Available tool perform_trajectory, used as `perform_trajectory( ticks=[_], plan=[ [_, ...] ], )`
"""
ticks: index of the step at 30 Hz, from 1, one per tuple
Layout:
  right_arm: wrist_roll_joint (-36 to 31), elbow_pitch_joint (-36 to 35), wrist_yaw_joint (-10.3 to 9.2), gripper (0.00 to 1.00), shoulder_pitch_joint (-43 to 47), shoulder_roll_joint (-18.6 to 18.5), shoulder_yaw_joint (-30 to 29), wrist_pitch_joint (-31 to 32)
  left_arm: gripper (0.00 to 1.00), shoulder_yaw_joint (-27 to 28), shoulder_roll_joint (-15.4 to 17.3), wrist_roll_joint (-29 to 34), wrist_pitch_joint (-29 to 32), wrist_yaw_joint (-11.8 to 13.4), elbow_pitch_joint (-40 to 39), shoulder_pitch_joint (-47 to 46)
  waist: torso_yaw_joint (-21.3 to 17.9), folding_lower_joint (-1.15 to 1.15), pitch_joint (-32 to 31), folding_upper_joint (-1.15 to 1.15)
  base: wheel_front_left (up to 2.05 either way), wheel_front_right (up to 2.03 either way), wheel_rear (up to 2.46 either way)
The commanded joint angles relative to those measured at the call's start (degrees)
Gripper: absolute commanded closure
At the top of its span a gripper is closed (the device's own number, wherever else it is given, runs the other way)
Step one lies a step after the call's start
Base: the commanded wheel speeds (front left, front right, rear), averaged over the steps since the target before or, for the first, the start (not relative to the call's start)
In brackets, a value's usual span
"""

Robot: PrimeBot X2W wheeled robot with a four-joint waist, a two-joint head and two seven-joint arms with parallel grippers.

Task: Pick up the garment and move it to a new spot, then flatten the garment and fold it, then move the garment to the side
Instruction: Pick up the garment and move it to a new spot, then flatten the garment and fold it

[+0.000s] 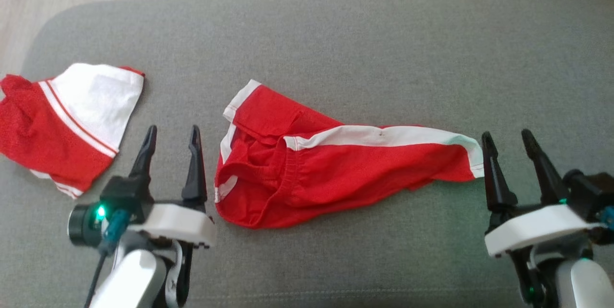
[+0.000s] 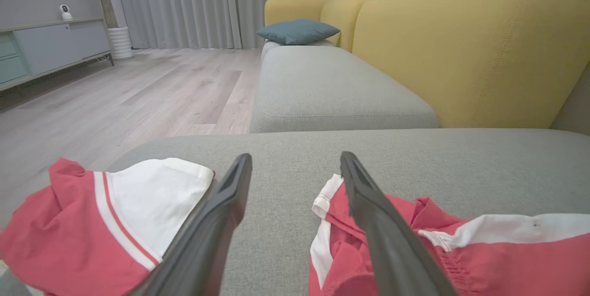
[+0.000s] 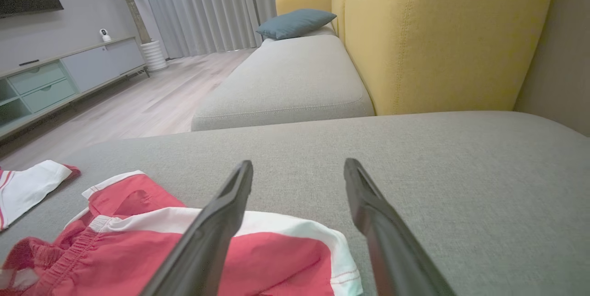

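1. The left pincer [image 1: 172,129] is wide open and holds nothing. It hangs low over the grey cushion [image 1: 336,34], just beside the left end of the red shorts [image 1: 345,169].
2. The right pincer [image 1: 506,133] is wide open too, and it is empty. It sits just beside the right end of the shorts, close to the white hem [image 1: 476,157].
3. The red shorts lie in the middle of the cushion, between the two pincers. They stretch from side to side. The left end is bunched up and wrinkly. A white stripe [image 1: 383,136] runs along the top.
4. Another red and white garment [image 1: 67,121] lies further left, apart from the shorts, near the cushion's rounded corner.
5. I think the shorts are the thing to move, because a pincer waits at each end. Nothing is picked up yet.
6. The shorts look soft, thin and light. They will flop and sag when lifted, and they cannot break. A tiny pinch could slip off the smooth cloth.
7. A good plan is one end for each pincer. The left one could take the white-edged corner [image 1: 238,101]. The right one could take the white hem. Then the shorts would hang stretched out, not in a lump.
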Motion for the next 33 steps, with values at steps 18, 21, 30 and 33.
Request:
perform_trajectory(
  ticks=[18, 21, 30, 33],
  plan=[
    [1.2, -2.7, 0.23, 0.0, 1.2, -0.3, 1.2, 0.3, 0.0, 2.2, 2.9, 1.9, -0.5, -0.5, -1.8, 0.2, -0.5, 0.0, -1.5, 0.0, 0.0, 0.0, 0.0],
    [1.2, -2.9, 0.23, 0.0, 1.1, -0.3, 1.2, 0.4, 0.0, 2.1, 2.9, 2.0, -0.5, -0.5, -1.6, 0.0, -0.4, 0.0, -1.4, 0.0, 0.0, 0.0, 0.0],
    [1.1, -3.2, 0.23, 0.0, 0.5, -0.3, 1.2, 0.6, 0.0, -0.5, 2.4, 3.2, 0.8, -2.2, -1.9, -3.0, -0.3, 0.0, 0.0, 0.0, 0.0, 0.0, 0.0],
    [1.0, -3.4, 0.23, 0.0, -0.2, -0.3, 1.6, 0.6, 0.0, -3.5, 1.0, 3.8, 3.7, -4.6, -1.6, -6.5, -0.7, 0.0, 1.4, 0.0, 0.0, 0.0, 0.0]
  ],
)
